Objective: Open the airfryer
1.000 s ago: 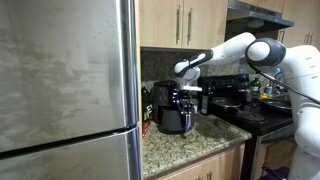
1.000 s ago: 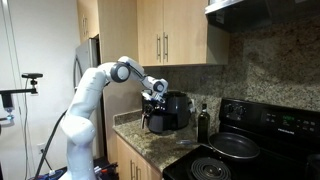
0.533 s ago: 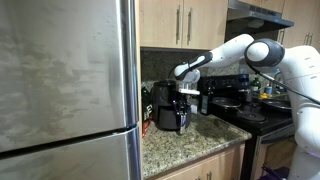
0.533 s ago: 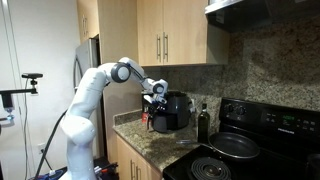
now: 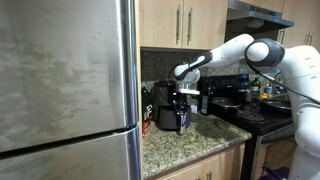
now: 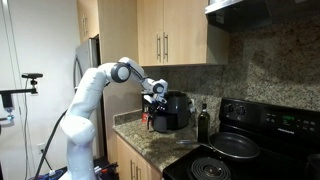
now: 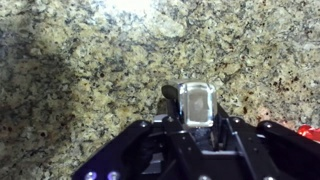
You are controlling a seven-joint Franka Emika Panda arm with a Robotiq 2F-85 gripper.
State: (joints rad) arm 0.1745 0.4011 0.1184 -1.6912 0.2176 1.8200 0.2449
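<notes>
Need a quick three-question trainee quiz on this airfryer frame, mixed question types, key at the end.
1. True or false: the glossy black rounded airfryer stands on the speckled granite counter.
2. The gripper is: A open over the stove; B shut on the airfryer's grey drawer handle; C gripping a cabinet door.
3. Fill in: between airfryer and black stove stands a slim dark ___.
Key: 1 true; 2 B; 3 bottle.

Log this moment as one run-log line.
gripper: jaws shut on handle | airfryer: upright on granite counter | drawer: cannot tell if pulled out
</notes>
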